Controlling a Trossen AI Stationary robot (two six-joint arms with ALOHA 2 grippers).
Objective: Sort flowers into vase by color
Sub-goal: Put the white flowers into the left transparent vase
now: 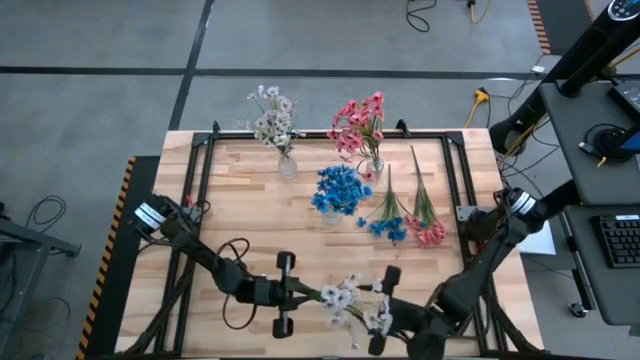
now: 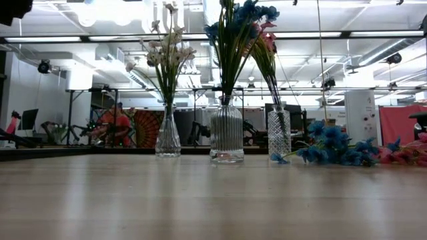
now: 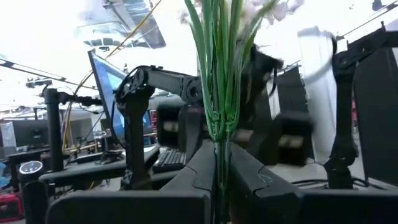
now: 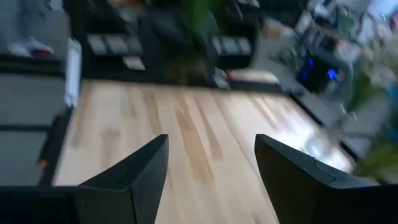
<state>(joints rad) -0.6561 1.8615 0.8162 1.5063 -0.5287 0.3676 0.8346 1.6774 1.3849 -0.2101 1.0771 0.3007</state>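
Three vases (image 1: 330,212) already filled by colour; left gripper (image 1: 300,293) clamped on white spray (image 1: 350,300), right gripper (image 1: 390,318) jaws apart, blue (image 1: 385,222) & pink (image 1: 428,228) sprays left on table (image 1: 240,215).

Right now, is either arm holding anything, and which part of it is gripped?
The left gripper is shut on the white flower spray, pinching its green stems below the blossoms. The right gripper is open and holds nothing.
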